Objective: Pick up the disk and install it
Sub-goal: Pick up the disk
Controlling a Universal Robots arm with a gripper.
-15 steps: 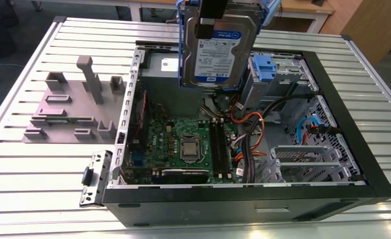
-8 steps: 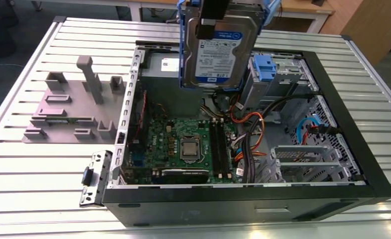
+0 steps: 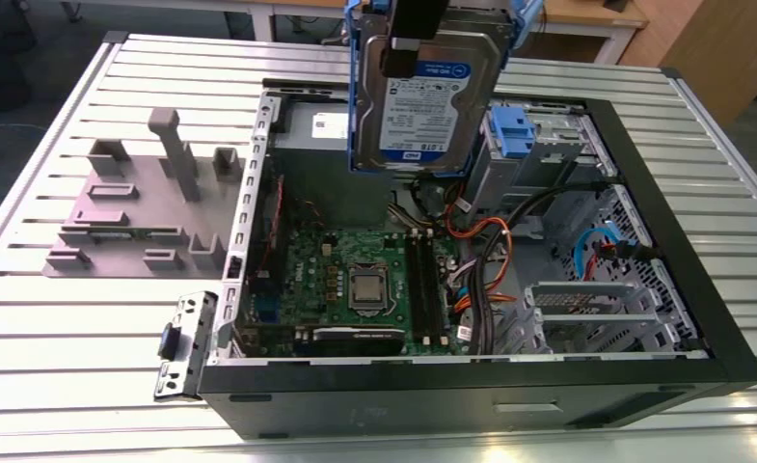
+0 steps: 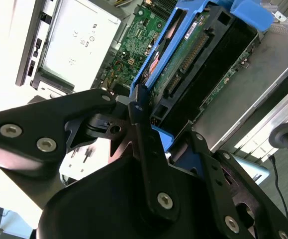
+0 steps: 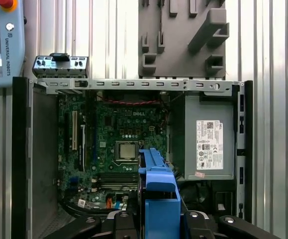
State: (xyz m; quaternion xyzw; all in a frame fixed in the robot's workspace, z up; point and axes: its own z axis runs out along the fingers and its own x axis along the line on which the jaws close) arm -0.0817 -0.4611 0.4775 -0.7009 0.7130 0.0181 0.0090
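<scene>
Tabletop, exterior view: ribbed silver tabletop (image 3: 43, 309) carries an open black computer case (image 3: 687, 318); a grey fixture plate (image 3: 134, 222) lies at the exterior view's left.
Disk, exterior view: the disk (image 3: 423, 106) hangs upright in the air above the open case, with its label toward the camera and the blue bracket along its sides.
Tool, exterior view: the tool (image 3: 417, 29) grips the disk at its upper edge.
Tool, second wrist view: the black fingers (image 4: 144, 139) are clamped on the blue bracket of the disk (image 4: 193, 55).
Below, second wrist view: power supply (image 4: 79, 40) and green motherboard (image 4: 139, 45) lie well under the disk.
Disk, first wrist view: the blue bracket edge of the disk (image 5: 158, 189) rises from the tool (image 5: 158, 226), seen over the case between the motherboard (image 5: 114, 134) and the power supply (image 5: 208, 144).
Background, first wrist view: the fixture plate (image 5: 183, 35) lies beyond the case.
</scene>
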